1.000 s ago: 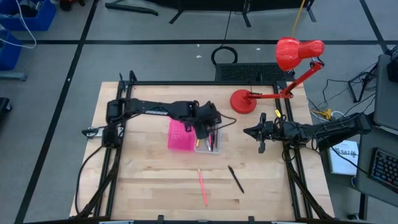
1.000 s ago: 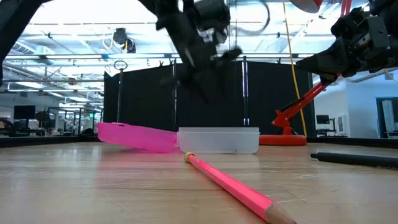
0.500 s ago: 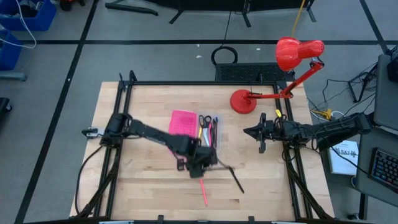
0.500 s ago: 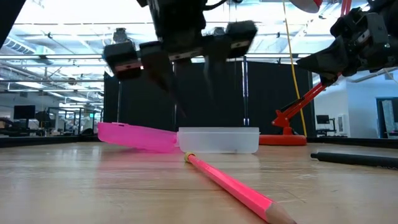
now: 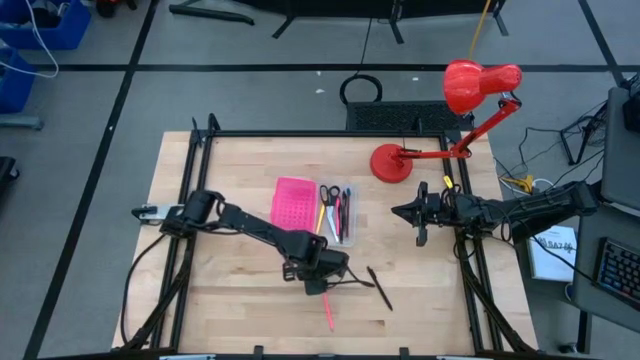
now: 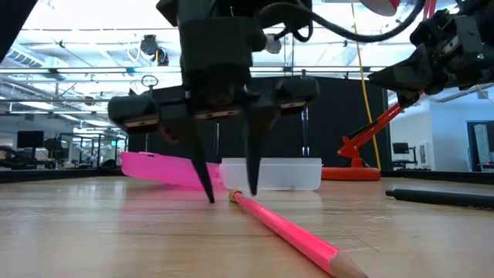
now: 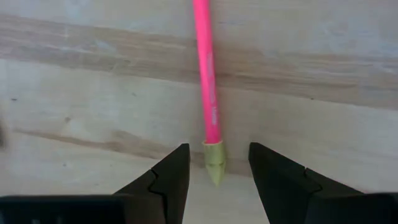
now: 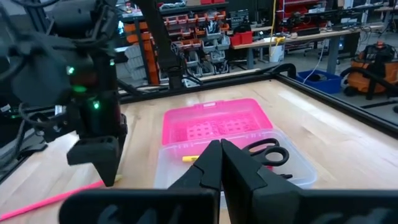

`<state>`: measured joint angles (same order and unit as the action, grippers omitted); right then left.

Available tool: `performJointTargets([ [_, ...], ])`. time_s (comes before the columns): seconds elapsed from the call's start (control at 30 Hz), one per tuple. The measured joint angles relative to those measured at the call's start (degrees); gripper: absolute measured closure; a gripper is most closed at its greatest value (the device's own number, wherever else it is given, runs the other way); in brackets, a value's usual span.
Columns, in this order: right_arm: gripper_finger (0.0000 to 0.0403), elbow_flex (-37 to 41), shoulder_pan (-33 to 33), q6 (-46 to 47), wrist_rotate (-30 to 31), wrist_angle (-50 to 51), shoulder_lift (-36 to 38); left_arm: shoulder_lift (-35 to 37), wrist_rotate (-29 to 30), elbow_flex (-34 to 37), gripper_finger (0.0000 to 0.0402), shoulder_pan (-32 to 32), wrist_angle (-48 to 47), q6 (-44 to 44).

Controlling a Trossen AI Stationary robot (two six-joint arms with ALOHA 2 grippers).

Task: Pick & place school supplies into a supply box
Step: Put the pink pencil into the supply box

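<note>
My left gripper (image 5: pixel 322 286) is open and low over the table, pointing down. Its two fingers stand on either side of the far end of the pink pencil (image 5: pixel 327 308), apart from it. In the left wrist view the pencil (image 7: pixel 206 74) runs away from the gripper (image 7: pixel 217 152), its yellowish end cap between the fingers. A black pen (image 5: pixel 378 287) lies on the wood to the right. The clear supply box (image 5: pixel 336 214) holds black-handled scissors and several pens. My right gripper (image 5: pixel 420 238) is shut and hovers by the table's right edge.
The pink perforated half (image 5: pixel 293 203) lies open on the left of the clear tray. A red desk lamp (image 5: pixel 395 160) stands at the far right corner. Bare wood lies left of the pencil and along the near edge.
My left gripper has swung from above the supply box toward the table's near edge and come down over the far end of the pink pencil, staying open. The pencil and pen have not moved.
</note>
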<state>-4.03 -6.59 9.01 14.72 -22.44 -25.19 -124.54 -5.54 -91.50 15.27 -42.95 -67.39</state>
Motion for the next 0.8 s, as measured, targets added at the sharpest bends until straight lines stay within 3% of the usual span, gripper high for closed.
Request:
performJointTargets([
  [0.23, 0.0403, 0.0, 0.0, -1.2, 0.0, -0.3, -0.1, -2.3, -3.4, -0.2, 0.0230, -1.2, 0.4, 0.0],
  [0.8, 0.0403, 0.0, 0.0, -0.9, 0.0, -0.4, -0.1, -2.5, -3.8, 0.1, 0.0332, 0.3, 1.5, -0.2],
])
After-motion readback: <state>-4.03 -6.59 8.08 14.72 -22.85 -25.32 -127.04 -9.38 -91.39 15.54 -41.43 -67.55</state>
